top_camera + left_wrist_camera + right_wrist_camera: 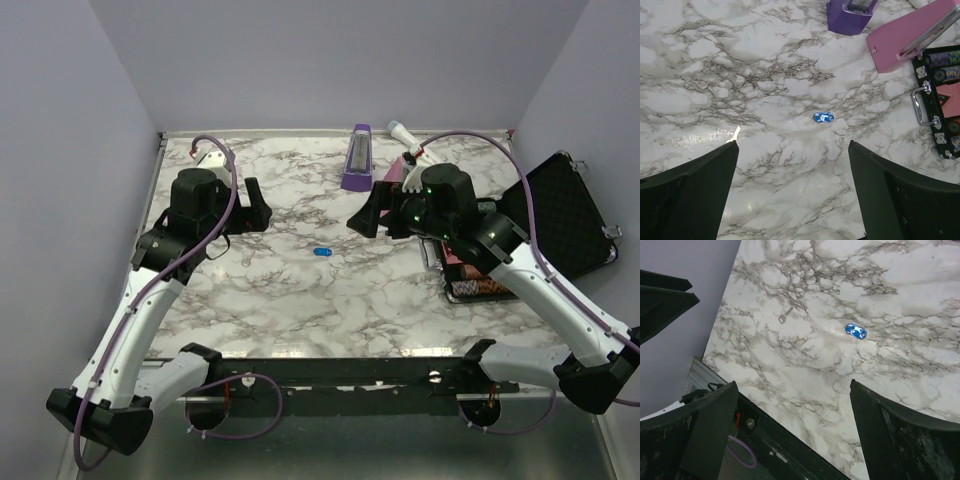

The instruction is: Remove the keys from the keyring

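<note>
A tiny bright-blue oval piece (321, 252) lies flat on the marble table between my two grippers; it also shows in the left wrist view (823, 117) and the right wrist view (855, 331). A small pale metal key (785, 315) lies apart from it, nearer the left arm; in the left wrist view this key (733, 135) sits at the tip of the left finger. No ring can be made out. My left gripper (255, 210) (793, 145) is open and empty above the table. My right gripper (365, 218) (793, 384) is open and empty, raised right of the blue piece.
A purple metronome (357, 158) stands at the back centre and a pink one (395, 175) lies beside it. An open black case (570, 215) with poker chips (475, 288) sits under the right arm. The table's front rail (790, 450) is in front of both grippers.
</note>
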You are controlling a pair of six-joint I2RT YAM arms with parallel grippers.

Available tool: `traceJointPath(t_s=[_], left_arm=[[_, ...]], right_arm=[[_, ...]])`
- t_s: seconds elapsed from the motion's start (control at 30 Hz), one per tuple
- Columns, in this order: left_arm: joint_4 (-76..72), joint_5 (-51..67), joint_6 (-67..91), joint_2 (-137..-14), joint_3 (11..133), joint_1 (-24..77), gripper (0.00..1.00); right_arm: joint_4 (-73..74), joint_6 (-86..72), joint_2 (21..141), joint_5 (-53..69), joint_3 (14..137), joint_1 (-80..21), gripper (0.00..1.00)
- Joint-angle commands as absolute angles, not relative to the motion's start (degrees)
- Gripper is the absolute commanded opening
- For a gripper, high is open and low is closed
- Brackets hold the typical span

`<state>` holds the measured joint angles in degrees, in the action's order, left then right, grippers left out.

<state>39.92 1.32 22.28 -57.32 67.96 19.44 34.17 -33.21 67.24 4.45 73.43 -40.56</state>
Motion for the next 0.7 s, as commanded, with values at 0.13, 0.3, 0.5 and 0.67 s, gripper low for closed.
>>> traceJointPath(t_s=[0.13, 0.3, 0.5, 0.67], left_arm=[[30.77, -5.62, 22.24, -51.77, 62.41, 18.98, 0.99], [23.23, -11.24, 18.73, -48.70, 57.06, 18.90, 0.98], [-1.18, -17.40, 9.95, -42.64, 39.32, 18.90, 0.83], [-20.98, -17.93, 3.09, -41.13, 25.34, 18.02, 0.84]], right_arm=[[27.34, -31.20, 64.34, 3.87, 69.88, -40.78, 1.00], [25.40, -31.03, 62.76, 1.59, 68.30, -40.87, 1.00], [24.61, -31.29, 60.47, -4.65, 65.66, -40.78, 1.00], [24.26, -32.34, 58.54, -8.08, 63.11, -40.78, 1.00]])
